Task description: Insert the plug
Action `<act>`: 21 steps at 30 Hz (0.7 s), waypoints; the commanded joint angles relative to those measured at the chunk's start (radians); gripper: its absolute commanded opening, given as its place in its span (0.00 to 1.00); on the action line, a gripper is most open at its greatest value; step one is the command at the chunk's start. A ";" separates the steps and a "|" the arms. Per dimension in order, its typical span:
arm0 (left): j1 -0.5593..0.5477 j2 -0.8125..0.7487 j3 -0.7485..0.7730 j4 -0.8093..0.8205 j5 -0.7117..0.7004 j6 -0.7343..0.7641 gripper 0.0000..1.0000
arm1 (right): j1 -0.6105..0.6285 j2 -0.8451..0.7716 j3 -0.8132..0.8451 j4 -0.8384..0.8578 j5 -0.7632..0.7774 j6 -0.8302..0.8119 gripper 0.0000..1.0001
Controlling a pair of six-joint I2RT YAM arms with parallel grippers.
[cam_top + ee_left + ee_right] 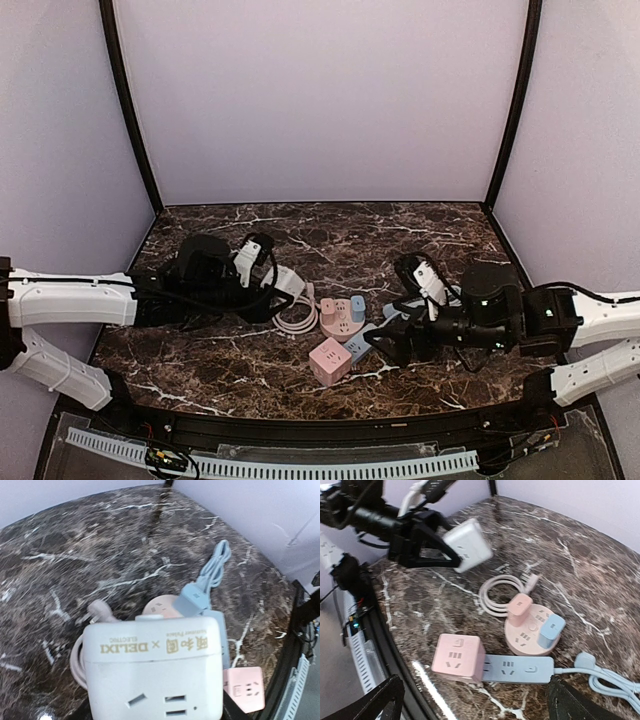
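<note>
Currently, left gripper [451, 550] jaws clamp the white socket cube [468, 545] above the bench [580, 555], the corded plug [532, 580] lies beside the round pink socket [530, 630], and right gripper [388, 345] jaws stand wide.

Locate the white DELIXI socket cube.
Left of centre in the top view, the white DELIXI socket cube is clamped in the left gripper, just beyond the coiled cable beside the round pink socket hub.

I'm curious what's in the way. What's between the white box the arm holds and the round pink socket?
A coiled pale cable lies between the white box and the round socket; the right wrist view shows it best.
</note>
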 commanded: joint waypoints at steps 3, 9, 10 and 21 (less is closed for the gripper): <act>-0.004 0.035 0.055 0.184 0.438 0.182 0.10 | 0.007 -0.071 -0.041 0.206 -0.307 -0.179 0.99; -0.004 0.120 0.133 0.235 0.743 0.227 0.06 | 0.010 0.031 0.032 0.185 -0.350 -0.233 0.99; -0.004 0.128 0.153 0.235 0.800 0.231 0.06 | 0.011 0.051 0.045 0.185 -0.342 -0.233 0.99; -0.004 0.159 0.252 -0.034 0.997 0.497 0.01 | 0.010 0.170 0.188 0.089 -0.243 -0.186 0.99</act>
